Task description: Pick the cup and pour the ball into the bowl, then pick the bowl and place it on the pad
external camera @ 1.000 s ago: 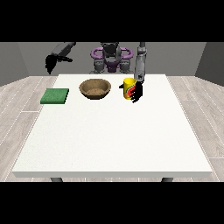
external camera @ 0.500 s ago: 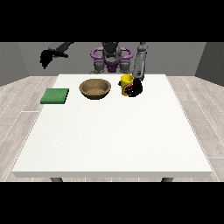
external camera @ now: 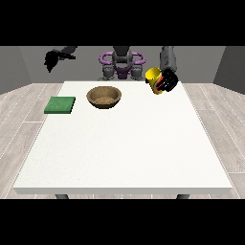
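A yellow cup (external camera: 154, 79) hangs above the table's far right part, tilted with its mouth toward the left. The black hand at the view's right (external camera: 168, 81) has its fingers curled round the cup. The ball does not show. A brown wooden bowl (external camera: 104, 96) stands on the white table (external camera: 124, 148) left of the cup, a gap apart from it. A green pad (external camera: 60, 105) lies flat near the table's left edge. The hand at the view's left (external camera: 50, 60) is raised high beyond the table's far left corner, holding nothing.
The robot's torso (external camera: 122, 64) with purple shoulder rings is behind the table's far edge. The table's near half holds no objects. Grey plank floor surrounds the table.
The hand at the view's right has lifted the cup off the table and tilted it toward the bowl. The hand at the view's left rose higher and further left.
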Tool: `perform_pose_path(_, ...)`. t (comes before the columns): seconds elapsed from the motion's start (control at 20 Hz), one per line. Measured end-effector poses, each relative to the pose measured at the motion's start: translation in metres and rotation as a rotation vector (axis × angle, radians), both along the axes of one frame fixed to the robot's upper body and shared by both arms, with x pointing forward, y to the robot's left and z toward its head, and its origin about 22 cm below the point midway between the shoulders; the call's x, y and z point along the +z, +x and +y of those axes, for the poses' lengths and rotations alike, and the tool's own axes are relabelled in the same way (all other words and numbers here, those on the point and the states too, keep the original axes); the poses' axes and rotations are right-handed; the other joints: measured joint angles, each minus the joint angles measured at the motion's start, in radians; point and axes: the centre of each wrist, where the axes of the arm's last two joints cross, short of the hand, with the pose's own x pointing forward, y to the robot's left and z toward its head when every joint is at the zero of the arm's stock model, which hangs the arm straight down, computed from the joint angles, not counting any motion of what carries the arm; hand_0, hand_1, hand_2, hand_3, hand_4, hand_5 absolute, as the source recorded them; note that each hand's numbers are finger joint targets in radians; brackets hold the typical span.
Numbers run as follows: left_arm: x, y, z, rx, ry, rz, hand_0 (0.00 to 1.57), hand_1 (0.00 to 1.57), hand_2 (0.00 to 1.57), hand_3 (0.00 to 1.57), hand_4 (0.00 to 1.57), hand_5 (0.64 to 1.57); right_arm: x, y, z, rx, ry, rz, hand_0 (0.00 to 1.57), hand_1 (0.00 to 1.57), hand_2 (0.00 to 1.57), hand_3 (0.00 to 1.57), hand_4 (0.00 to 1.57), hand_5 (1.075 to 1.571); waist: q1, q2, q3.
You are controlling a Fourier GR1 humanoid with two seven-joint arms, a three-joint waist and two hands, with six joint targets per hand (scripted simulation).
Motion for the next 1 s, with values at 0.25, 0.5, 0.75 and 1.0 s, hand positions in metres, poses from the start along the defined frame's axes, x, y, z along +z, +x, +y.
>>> perform_pose_path(0.25, 0.023, 0.017, -0.021, 0.005, 0.102, 0.046, 1.49, 1.49, 1.57, 1.57, 1.57, 1.274, -0.009, -0.001, -0.013, -0.024, 0.018, 0.018, 0.0, 0.0, 0.0, 0.0, 0.0, 1.568, 0.018, -0.017, -0.0016)
perform_pose_path(0.5, 0.031, 0.023, -0.046, 0.023, 0.195, 0.062, 1.5, 1.5, 1.57, 1.57, 1.51, 1.245, -0.014, -0.005, -0.024, -0.029, 0.024, 0.036, 0.0, 0.0, 0.0, 0.0, 0.0, 1.569, 0.023, -0.035, -0.0026)
perform_pose_path(0.75, 0.04, 0.032, -0.083, 0.035, 0.374, 0.075, 1.56, 1.56, 1.57, 1.57, 1.57, 1.207, -0.023, -0.008, -0.027, -0.025, 0.027, 0.058, 0.0, 0.0, 0.0, 0.0, 0.0, 1.57, 0.017, -0.07, -0.0022)
perform_pose_path(1.0, 0.051, 0.038, -0.128, 0.017, 0.613, 0.048, 1.51, 1.51, 1.57, 1.57, 1.41, 1.378, -0.028, -0.01, -0.035, -0.019, 0.032, 0.086, 0.0, 0.0, 0.0, 0.0, 0.0, 1.571, 0.01, -0.104, -0.0013)
